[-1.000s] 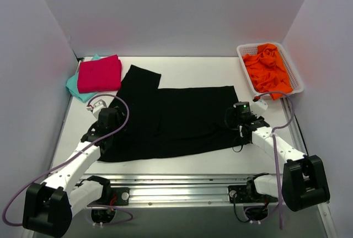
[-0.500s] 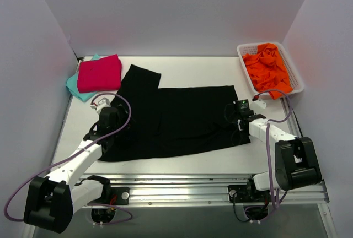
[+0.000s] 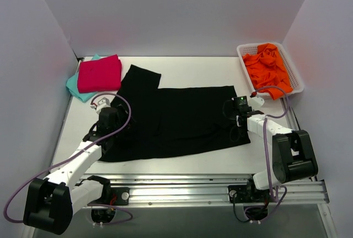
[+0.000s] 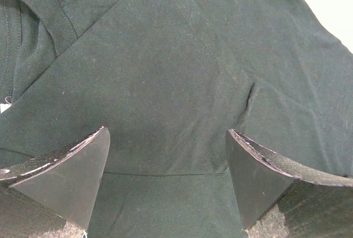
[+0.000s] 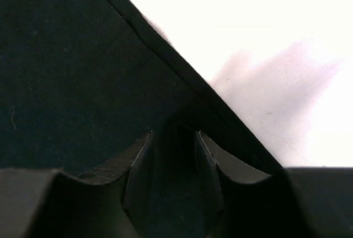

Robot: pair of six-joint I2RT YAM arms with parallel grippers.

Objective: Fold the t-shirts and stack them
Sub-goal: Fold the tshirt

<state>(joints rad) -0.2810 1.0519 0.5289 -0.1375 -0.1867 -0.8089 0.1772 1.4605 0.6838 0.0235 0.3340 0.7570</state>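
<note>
A black t-shirt (image 3: pixel 176 122) lies spread across the middle of the table (image 3: pixel 193 67), with a folded magenta t-shirt (image 3: pixel 100 73) atop a teal t-shirt (image 3: pixel 73 86) at the far left corner. A fold appears to be starting: the right gripper (image 5: pixel 175 139) pinches the black shirt's right hem, jaws nearly together on cloth. The left gripper (image 4: pixel 165 139) hangs wide open over its left side and likely must grasp next. A second ago the right jaws stood wider and its arm was drawn further back.
</note>
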